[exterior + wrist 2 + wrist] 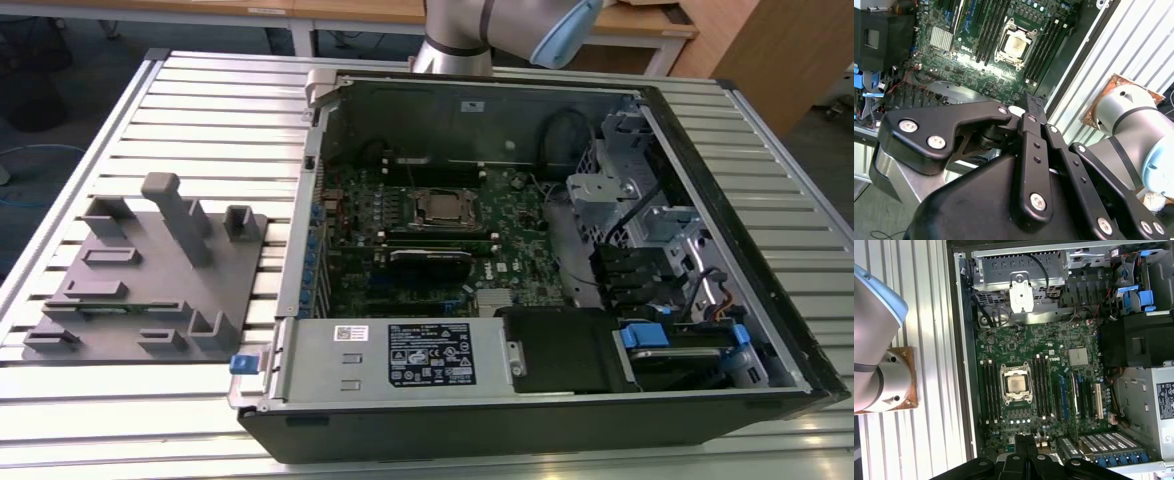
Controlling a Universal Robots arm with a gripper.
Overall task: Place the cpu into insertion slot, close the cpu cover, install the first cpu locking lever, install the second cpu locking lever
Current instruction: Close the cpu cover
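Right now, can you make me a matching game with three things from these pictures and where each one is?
Things:
1. cpu
2. grey holder tray
3. power supply

Places:
A. on the slatted table, outside the computer case
B. inside the case, with a black label on top
C. in the middle of the green motherboard

Pairs: 1-C, 2-A, 3-B.
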